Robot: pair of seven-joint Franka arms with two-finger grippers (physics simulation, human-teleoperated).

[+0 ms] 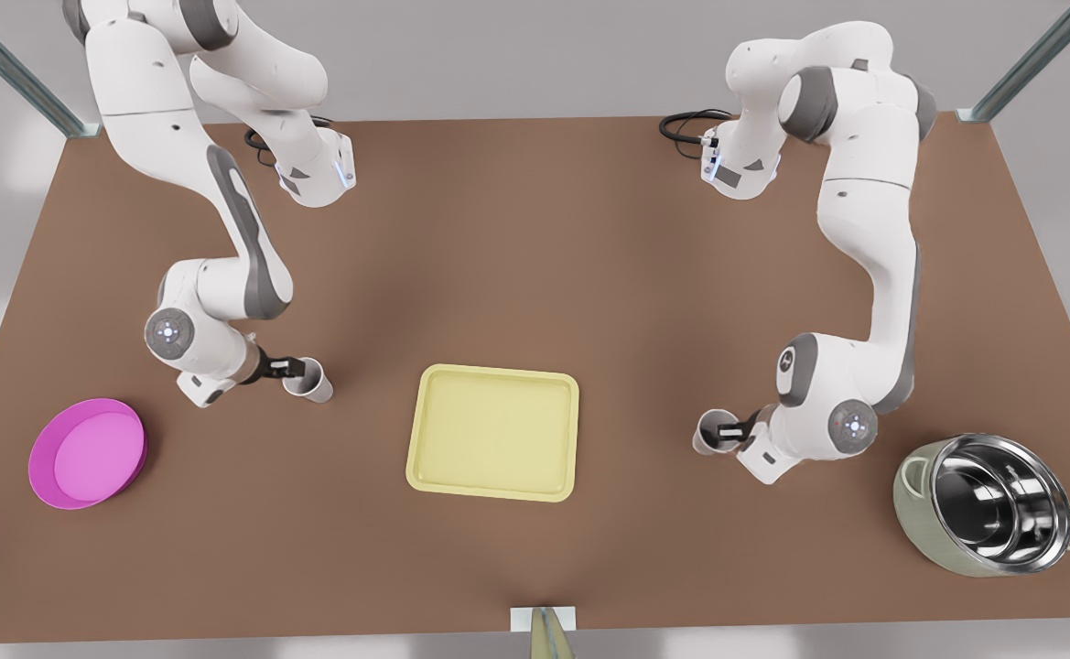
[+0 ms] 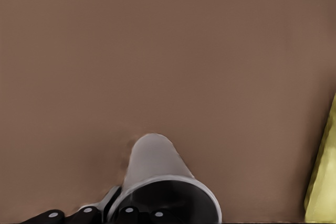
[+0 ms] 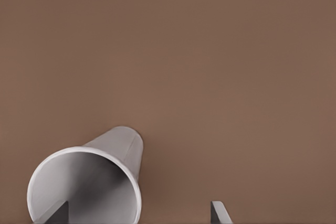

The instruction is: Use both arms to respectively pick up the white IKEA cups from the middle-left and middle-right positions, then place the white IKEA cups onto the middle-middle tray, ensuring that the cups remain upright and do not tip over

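Grippers hang low at opposite sides of the bench [image 1: 535,256], flanking the yellow tray [image 1: 494,445] where both cups belong. At the front view's left, the left gripper [image 1: 289,368] pinches the left cup [image 1: 313,381] by its rim for an upright carry. The right gripper [image 1: 729,430] stands open astride the right cup [image 1: 708,434] wall, one finger inside. No brand or writing is legible.

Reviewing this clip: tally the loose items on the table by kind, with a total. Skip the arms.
White cups: 2, cup on the front view's left and cup on the front view's right
Yellow tray: 1
Magenta bowl: 1
Steel pot: 1
Total: 5
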